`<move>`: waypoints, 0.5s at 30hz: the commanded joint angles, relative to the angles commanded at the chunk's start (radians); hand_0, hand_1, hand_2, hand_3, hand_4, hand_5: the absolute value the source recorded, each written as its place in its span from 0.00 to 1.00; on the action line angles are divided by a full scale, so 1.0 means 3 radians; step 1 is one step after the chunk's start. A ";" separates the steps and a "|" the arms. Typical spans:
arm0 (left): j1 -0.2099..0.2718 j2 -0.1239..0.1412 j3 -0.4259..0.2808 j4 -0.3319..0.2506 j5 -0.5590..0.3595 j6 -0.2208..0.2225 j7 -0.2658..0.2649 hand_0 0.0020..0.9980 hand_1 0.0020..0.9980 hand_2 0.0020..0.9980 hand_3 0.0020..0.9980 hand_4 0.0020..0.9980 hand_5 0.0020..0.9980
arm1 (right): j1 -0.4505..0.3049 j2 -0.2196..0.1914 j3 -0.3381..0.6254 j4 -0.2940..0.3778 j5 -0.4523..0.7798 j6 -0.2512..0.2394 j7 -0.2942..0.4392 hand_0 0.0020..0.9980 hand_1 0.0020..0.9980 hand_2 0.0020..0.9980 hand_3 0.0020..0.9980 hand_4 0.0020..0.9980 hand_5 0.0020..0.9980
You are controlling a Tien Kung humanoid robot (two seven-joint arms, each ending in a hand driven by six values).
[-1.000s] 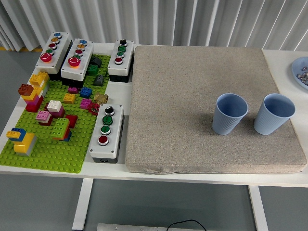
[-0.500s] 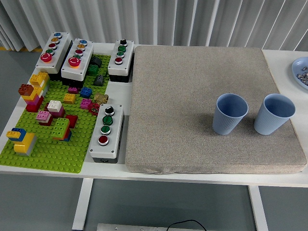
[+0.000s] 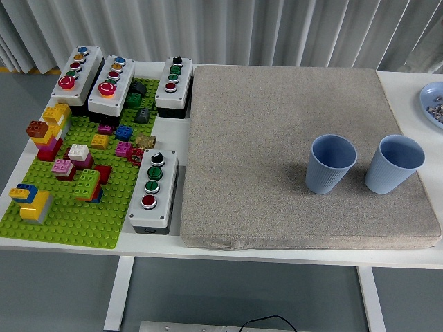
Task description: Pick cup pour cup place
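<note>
Standing upright side by side on the mat's (image 3: 277,138) right half, both cups (left cup (image 3: 331,164), right cup (image 3: 394,163)) favour the right arm; neither hand shows, so finger state is unknowable.

Grey mat (image 3: 277,138): far and left parts bare, open for passage. Two blue cups stand upright near its right near corner, left cup (image 3: 331,163) and right cup (image 3: 394,163), close beside each other with a narrow gap between. Right cup sits near the mat's right edge. Left of the mat: button boxes (image 3: 152,191) and a green brick baseplate (image 3: 76,221) crowded with blocks. Blue plate (image 3: 432,104) at far right edge.
</note>
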 joint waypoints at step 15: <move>-0.0015 -0.0042 0.0142 0.0000 -0.0112 -0.0007 -0.0022 0.74 0.76 0.81 0.68 0.53 0.90 | -0.0154 0.0206 -0.0074 0.0033 -0.0203 0.0052 0.0054 0.88 0.86 0.95 0.98 0.85 0.20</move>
